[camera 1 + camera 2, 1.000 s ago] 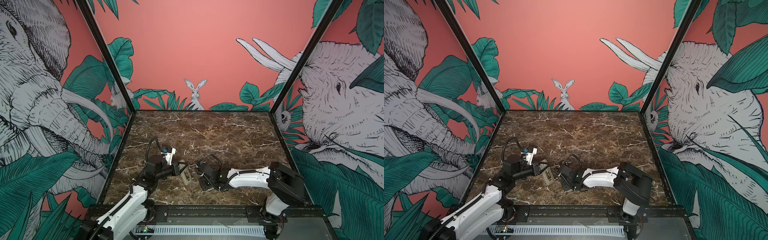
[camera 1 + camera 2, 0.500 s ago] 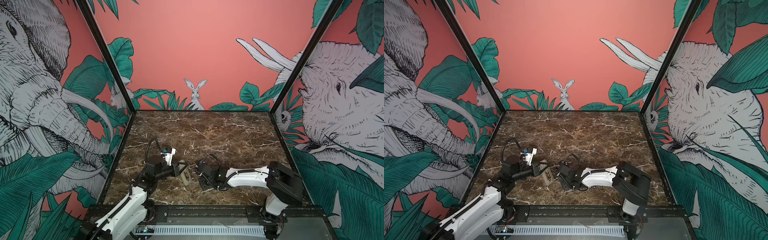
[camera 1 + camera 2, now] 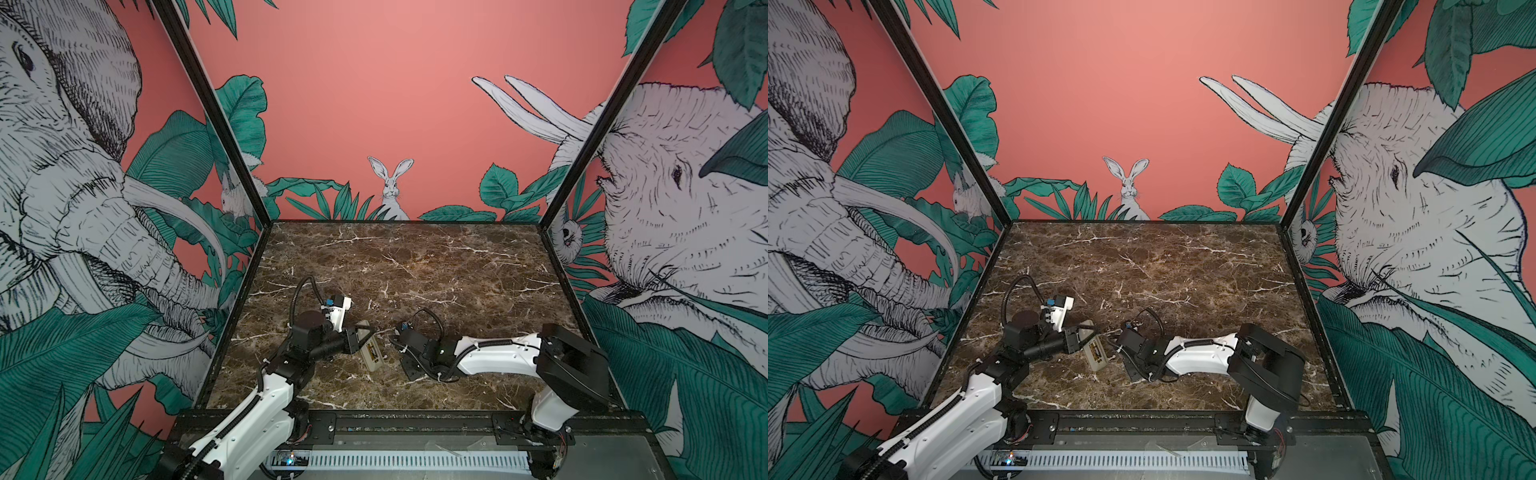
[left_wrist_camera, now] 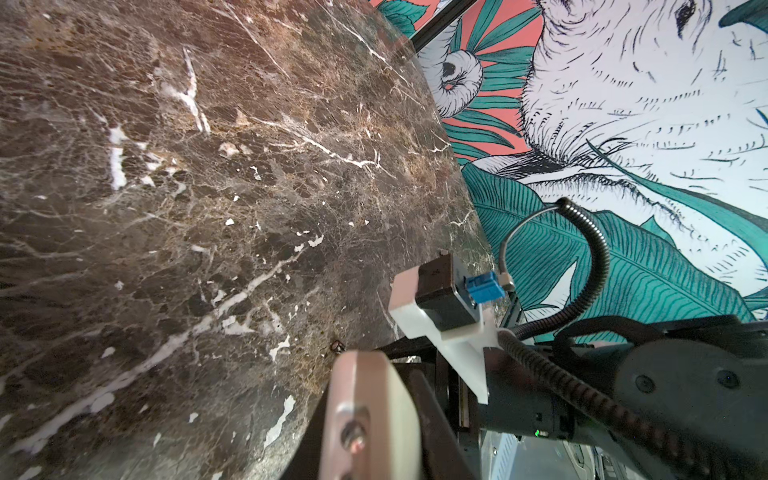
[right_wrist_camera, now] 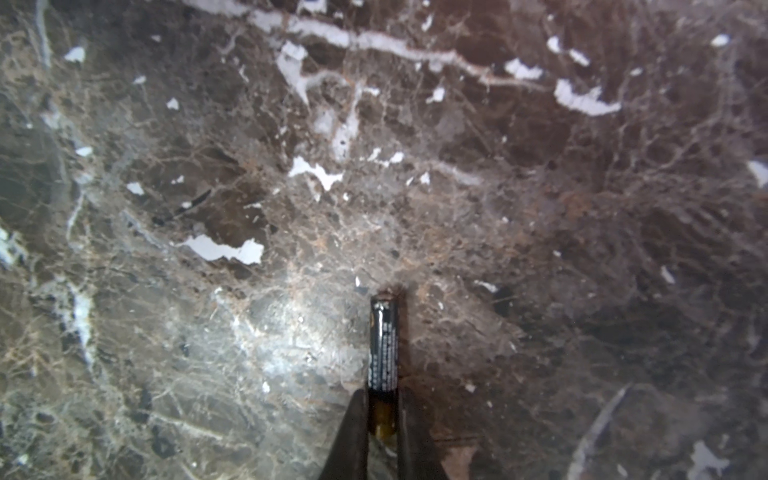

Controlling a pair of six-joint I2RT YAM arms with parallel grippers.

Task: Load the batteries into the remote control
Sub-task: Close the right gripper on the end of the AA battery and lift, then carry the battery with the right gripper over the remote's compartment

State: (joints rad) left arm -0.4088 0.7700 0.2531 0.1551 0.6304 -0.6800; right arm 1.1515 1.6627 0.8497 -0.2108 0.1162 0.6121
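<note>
One battery (image 5: pixel 383 345), gold end half-hidden between right jaws

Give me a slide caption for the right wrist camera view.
Right end effector pinches the gold end of a dark battery, marble table behind.

The right gripper (image 5: pixel 382 401) closes. Its jaws, apart a second ago, now pinch the gold end of a battery (image 5: pixel 383 345). The battery's dark body sticks out ahead of the fingertips, low over the table (image 5: pixel 208 166). In both top views the right arm (image 3: pixel 494 357) stays nearly still, near the remote (image 3: pixel 371 353). Its black elbow (image 3: pixel 571 365) sits about where it did a second ago. Any shift is small.
</note>
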